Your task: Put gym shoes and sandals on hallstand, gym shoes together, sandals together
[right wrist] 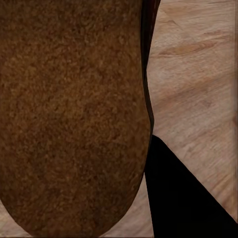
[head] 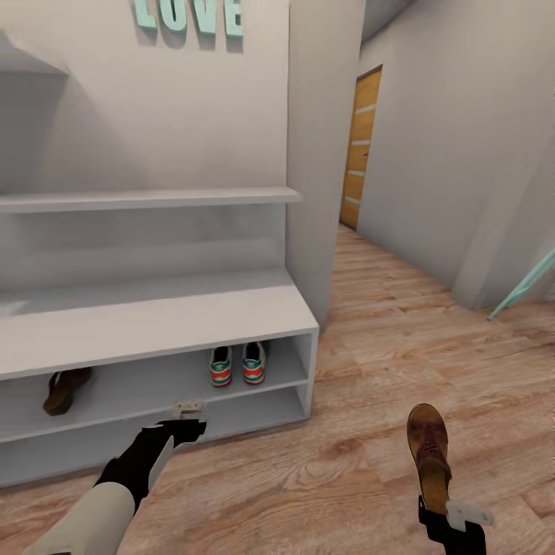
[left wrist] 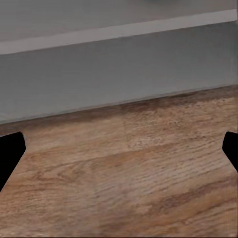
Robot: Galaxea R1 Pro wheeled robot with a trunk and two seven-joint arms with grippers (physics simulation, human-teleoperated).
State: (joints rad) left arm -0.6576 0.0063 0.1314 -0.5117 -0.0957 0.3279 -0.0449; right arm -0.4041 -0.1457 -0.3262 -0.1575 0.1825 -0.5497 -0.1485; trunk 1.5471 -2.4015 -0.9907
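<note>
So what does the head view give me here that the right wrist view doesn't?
Head view alone: the white rack, two sneakers side by side on its upper low shelf, one sandal further along that shelf, the left end effector near the rack's lower edge, an orange door.
Right wrist alone: a close-up of the held sandal's grainy brown surface.
Both: the second sandal at the right end effector, and the wood floor.

Three cameras: one on the head, one on each wrist.
The head camera looks forward and down over the hallstand [head: 154,324] and corridor floor [head: 370,432]. The left wrist camera, low, faces the rack's base [left wrist: 119,74] and floor. The right wrist camera sits tight against a brown sandal [right wrist: 74,114], also seen from the head.
</note>
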